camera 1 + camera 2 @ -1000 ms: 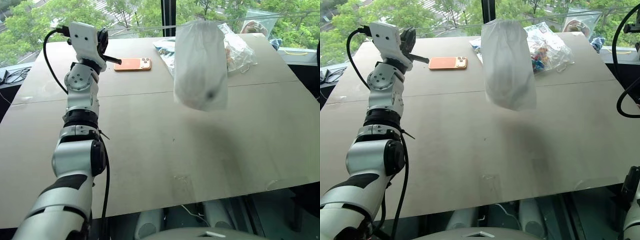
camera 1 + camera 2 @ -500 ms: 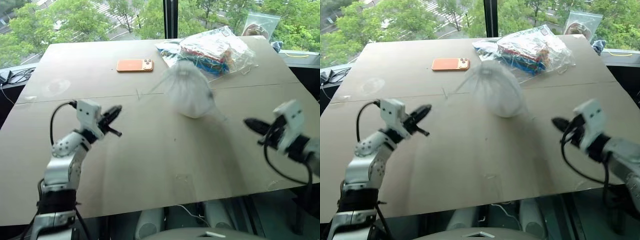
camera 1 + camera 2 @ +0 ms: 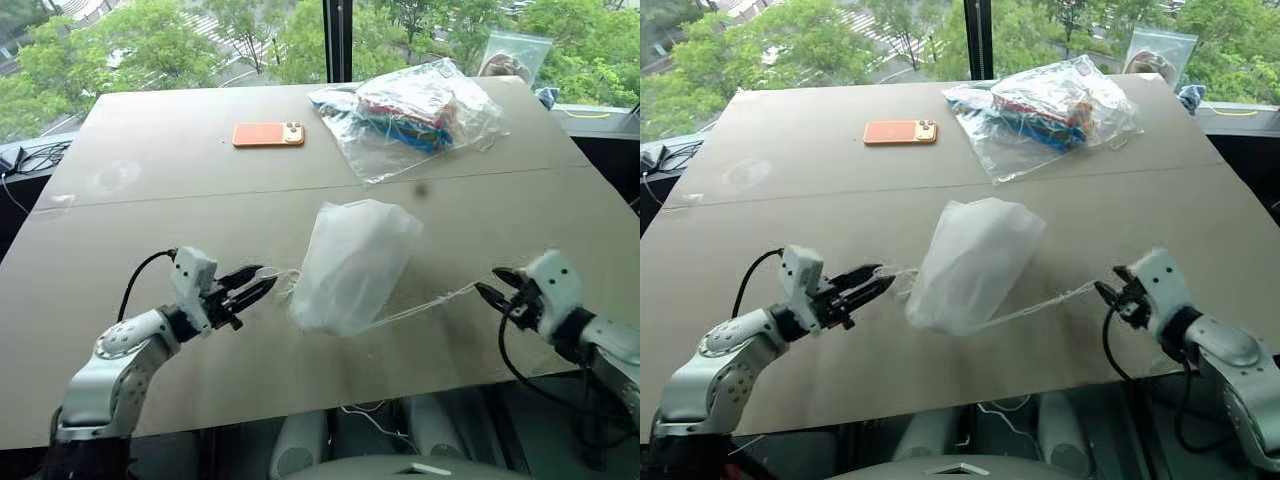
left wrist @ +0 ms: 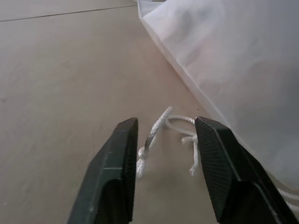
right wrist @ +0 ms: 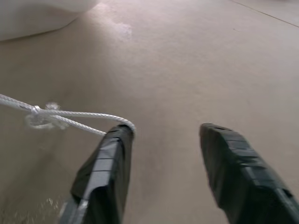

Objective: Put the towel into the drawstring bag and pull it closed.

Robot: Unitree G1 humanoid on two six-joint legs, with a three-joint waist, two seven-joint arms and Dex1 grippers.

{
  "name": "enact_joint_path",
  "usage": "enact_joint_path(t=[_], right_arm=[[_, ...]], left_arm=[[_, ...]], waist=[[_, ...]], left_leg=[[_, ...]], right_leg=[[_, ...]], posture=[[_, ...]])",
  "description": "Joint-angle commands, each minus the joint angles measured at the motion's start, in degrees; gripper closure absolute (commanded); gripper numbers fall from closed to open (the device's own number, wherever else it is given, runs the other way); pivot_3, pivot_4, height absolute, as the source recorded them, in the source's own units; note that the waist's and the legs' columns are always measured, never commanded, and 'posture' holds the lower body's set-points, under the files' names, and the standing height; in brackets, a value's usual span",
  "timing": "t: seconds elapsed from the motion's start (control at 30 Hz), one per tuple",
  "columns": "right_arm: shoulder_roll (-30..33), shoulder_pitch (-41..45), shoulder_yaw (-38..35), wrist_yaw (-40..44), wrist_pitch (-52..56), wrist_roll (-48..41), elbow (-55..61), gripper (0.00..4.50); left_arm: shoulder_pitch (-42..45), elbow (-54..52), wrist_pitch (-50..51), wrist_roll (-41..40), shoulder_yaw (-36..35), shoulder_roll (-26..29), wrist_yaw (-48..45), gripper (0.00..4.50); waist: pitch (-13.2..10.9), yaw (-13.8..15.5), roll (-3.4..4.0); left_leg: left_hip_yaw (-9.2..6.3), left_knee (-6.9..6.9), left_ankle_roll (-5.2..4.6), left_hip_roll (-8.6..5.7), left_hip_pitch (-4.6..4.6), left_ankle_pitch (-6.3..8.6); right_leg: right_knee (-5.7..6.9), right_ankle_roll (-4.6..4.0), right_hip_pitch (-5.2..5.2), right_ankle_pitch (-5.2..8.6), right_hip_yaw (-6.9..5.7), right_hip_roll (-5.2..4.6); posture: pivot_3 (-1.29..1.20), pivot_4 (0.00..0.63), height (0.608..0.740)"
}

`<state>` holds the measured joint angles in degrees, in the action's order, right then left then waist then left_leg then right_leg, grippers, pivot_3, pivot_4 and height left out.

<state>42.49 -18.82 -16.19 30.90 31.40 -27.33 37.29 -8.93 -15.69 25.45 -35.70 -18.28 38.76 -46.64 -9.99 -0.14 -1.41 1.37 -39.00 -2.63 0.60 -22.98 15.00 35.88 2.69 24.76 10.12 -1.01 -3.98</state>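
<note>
The white drawstring bag lies bulging on the table between my two grippers, its mouth drawn tight. The towel is hidden. My left gripper sits low to the bag's left, open, and the knotted left cord lies loose between its fingers. The bag's wall is close beside it. My right gripper is off to the bag's right, also open. The right cord runs from the bag to it, and its end rests against one fingertip.
An orange phone lies at the back left. A clear plastic bag of colourful items sits at the back right, with a small clear zip bag behind it. The table's front edge is just below the grippers.
Both arms came down from high up to table level. The bag, hanging in the air by its cords, sank onto the table. Both grippers went from shut on the cords to open.
</note>
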Motion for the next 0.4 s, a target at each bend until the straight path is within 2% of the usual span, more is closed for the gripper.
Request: enact_joint_path(t=[0.03, 0.07, 0.2, 0.4], right_arm=[[-0.24, -6.89, -8.93, 6.55, -3.94, -3.36, 6.0, 0.15], [-0.65, -8.79, -10.74, 7.62, -4.54, -3.9, 6.62, 0.0], [-1.56, -14.28, -14.35, 11.1, -9.33, -1.29, 7.86, 0.0], [-2.07, -13.4, -13.5, 12.27, -10.18, -2.04, 6.83, 0.0]], left_arm=[[-4.67, -3.35, -0.84, -0.7, -5.7, 1.45, -1.25, 0.3], [-6.53, -3.9, -0.92, -0.55, -6.92, 1.49, -1.36, 0.05], [-11.99, -5.84, -1.65, 0.31, -10.34, 0.53, -0.32, 0.05], [-13.39, -8.81, -1.43, 0.11, -9.72, -2.45, 2.64, 0.05]], waist=[[0.02, 0.19, 0.0], [0.02, 0.19, -0.01], [0.05, 0.19, -0.06], [0.1, 0.18, -0.05]], left_leg=[[0.0, 0.03, -0.01, 0.0, 0.03, 0.06], [0.01, 0.03, -0.01, 0.0, 0.07, 0.15], [0.13, -0.05, -0.04, 0.03, 0.13, 0.23], [0.1, -0.1, 0.24, 0.13, 0.19, 0.39]], right_leg=[[-0.03, 0.06, -0.02, 0.08, 0.0, 0.0], [-0.03, 0.16, -0.06, 0.18, 0.01, 0.0], [-0.1, 0.2, -0.08, 0.21, 0.07, -0.09], [-0.1, 0.2, -0.07, 0.21, 0.04, -0.17]], posture=[[0.0, 0.15, 0.74], [0.0, 0.15, 0.74], [0.0, 0.15, 0.74], [0.0, 0.15, 0.74]])
